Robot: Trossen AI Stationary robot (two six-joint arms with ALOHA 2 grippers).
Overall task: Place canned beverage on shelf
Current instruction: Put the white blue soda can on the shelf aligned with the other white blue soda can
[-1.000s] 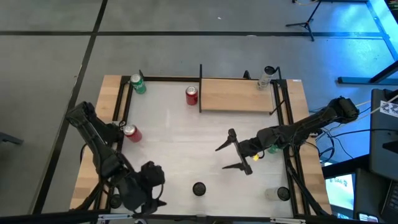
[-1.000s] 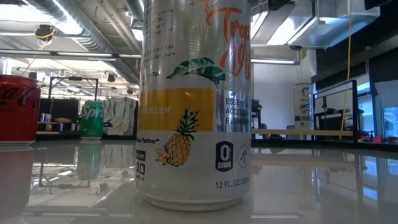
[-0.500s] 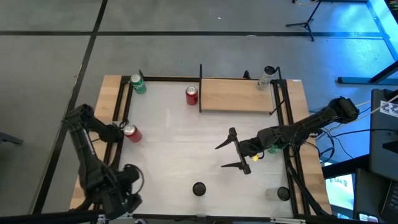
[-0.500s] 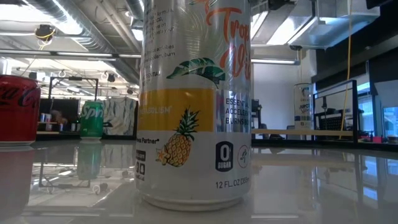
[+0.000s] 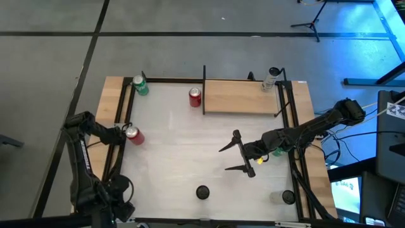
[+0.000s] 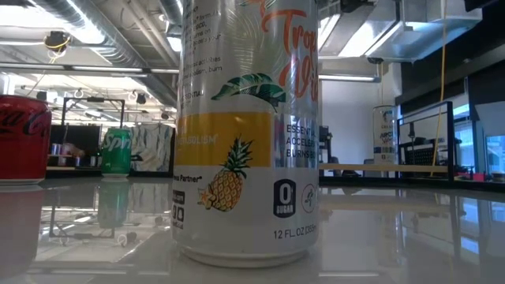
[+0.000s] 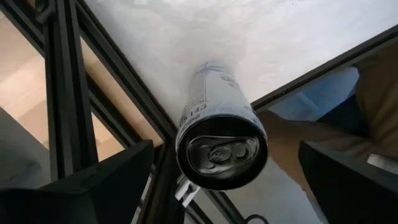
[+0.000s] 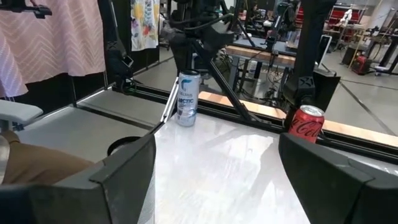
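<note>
A silver-and-blue can (image 7: 221, 140) stands upright on the white table at its near left corner, beside the black frame rails; it also shows in the right wrist view (image 8: 188, 98). My left gripper (image 5: 109, 201) hovers above it, open wide, its fingers on either side of the can's top (image 7: 222, 154) without touching. My right gripper (image 5: 235, 156) is open and empty above the table's right middle. The pale wooden shelf (image 5: 243, 96) lies at the far right, with a white can (image 5: 271, 77) at its far right corner.
A pineapple-print can (image 6: 246, 134) stands at the near middle (image 5: 202, 192). A green can (image 5: 140, 85) stands at the far left, a red can (image 5: 195, 96) beside the shelf, another red can (image 5: 132, 134) at the left, and one more can (image 5: 288, 197) at the near right.
My left gripper has swung from the near middle-left toward the table's left edge and near left corner, ending over the silver-and-blue can. The cans have kept their places.
</note>
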